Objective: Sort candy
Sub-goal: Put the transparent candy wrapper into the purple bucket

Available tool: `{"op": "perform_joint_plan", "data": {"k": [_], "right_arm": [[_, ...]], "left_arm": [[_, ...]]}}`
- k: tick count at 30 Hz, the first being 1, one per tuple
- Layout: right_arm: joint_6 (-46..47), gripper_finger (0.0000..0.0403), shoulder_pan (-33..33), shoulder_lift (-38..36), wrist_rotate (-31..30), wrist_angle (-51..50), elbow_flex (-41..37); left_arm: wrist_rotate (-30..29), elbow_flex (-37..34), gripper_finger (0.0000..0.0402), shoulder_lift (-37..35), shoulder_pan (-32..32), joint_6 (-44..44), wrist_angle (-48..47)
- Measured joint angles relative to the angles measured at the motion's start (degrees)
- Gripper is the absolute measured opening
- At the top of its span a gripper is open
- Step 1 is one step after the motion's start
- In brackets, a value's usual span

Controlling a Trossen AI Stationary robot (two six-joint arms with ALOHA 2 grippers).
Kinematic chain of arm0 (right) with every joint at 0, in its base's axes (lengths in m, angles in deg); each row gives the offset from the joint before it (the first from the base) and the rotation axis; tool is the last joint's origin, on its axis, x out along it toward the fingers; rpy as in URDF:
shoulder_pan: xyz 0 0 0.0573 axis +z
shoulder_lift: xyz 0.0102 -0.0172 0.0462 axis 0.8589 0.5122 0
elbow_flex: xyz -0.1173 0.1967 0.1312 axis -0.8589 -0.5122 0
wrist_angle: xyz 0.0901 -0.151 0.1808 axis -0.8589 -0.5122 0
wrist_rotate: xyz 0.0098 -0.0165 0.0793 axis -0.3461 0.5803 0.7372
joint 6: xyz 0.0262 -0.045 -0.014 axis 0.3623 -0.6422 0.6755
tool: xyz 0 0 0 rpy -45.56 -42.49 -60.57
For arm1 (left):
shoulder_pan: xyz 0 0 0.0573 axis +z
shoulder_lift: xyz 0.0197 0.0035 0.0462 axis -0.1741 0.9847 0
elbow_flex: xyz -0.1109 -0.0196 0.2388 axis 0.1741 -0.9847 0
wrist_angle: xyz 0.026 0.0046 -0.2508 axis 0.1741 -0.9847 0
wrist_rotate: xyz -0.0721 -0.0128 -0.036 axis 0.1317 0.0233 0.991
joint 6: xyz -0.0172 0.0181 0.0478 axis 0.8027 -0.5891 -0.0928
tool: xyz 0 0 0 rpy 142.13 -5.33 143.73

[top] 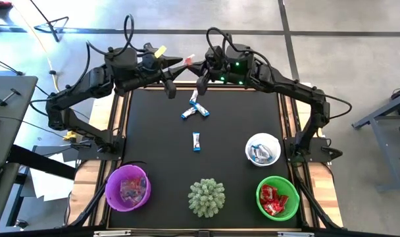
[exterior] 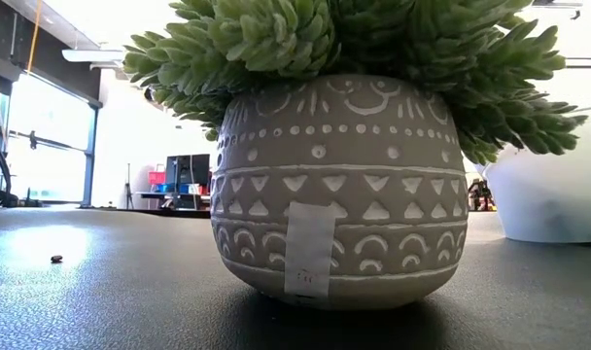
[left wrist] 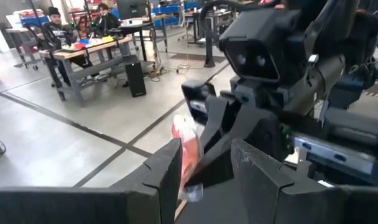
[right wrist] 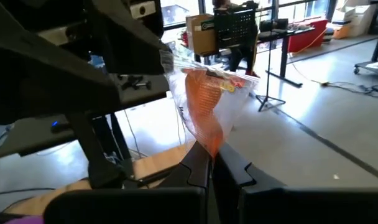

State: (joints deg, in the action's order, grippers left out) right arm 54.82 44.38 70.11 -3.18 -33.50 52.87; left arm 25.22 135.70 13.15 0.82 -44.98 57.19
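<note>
Pinching a clear-wrapped orange candy [right wrist: 207, 106] between closed fingers, the right gripper [right wrist: 209, 163] meets the left gripper [left wrist: 206, 163] above the far edge of the table; the left fingers [left wrist: 167, 168] stand apart with the same wrapper showing in the gap between them, and contact on that side cannot be told. In the high view this sweet appears as a pale red scrap [top: 187, 60] between the two arms. Three blue-and-white candies [top: 196, 107] lie clustered on the black mat [top: 154, 131] just below the grippers, and a fourth [top: 197, 141] lies alone near the mat's centre. Nearer the front edge, a purple bowl [top: 109, 187] at the left holds pinkish sweets, a white bowl [top: 249, 146] at the right holds blue-and-white ones, and a green bowl [top: 293, 197] in front of it holds red ones. Between the purple and green bowls stands a spiky pale-green plant [top: 206, 197] in a patterned grey pot [exterior: 334, 185], which fills the low view. Wooden strips border the mat. Beyond the table the floor is grey concrete crossed by dark lines; the left wrist view shows workbenches [left wrist: 83, 53] with seated people [left wrist: 52, 28] behind them, and the right wrist view shows a black stand [right wrist: 239, 28] and windows.
</note>
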Motion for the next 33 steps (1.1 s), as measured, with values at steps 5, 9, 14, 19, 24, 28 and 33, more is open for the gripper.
{"op": "perform_joint_plan", "data": {"k": [5, 9, 14, 19, 24, 28, 33], "right_arm": [[-1.87, 0.0, 0.2, -0.44, -0.09, 0.03, 0.0], [-2.39, 0.0, 0.27, -0.44, -0.04, -0.26, 0.0], [-2.85, 0.0, 0.6, -0.44, 0.01, -0.26, 0.0], [-4.32, 0.0, 1.38, -0.44, 0.04, -0.25, 0.0], [-4.74, 0.0, 1.82, -0.61, 0.11, -0.3, 0.0], [-5.46, 0.0, 2.32, -1.1, -0.03, -0.14, 0.0], [-5.62, 0.0, 2.74, -1.13, -0.13, -0.46, 0.0]], "left_arm": [[0.0, 0.0, 0.0126, 0.27, 0.0, 0.02, 0.21], [-0.97, 0.0, 0.0126, 0.83, 0.0, -0.02, 0.73], [-1.48, 0.04, 0.0126, 1.28, 0.0, -0.05, 1.59], [-1.49, 0.02, 0.0126, 1.88, 0.0, -0.11, 1.4], [-1.5, 0.02, 0.0126, 2.26, 0.0, -0.13, 1.66], [-1.49, 0.02, 0.0126, 2.62, 0.0, -0.1, 2.19], [-2.19, 0.02, 0.0116, 2.84, -0.04, -0.04, 2.73]]}}
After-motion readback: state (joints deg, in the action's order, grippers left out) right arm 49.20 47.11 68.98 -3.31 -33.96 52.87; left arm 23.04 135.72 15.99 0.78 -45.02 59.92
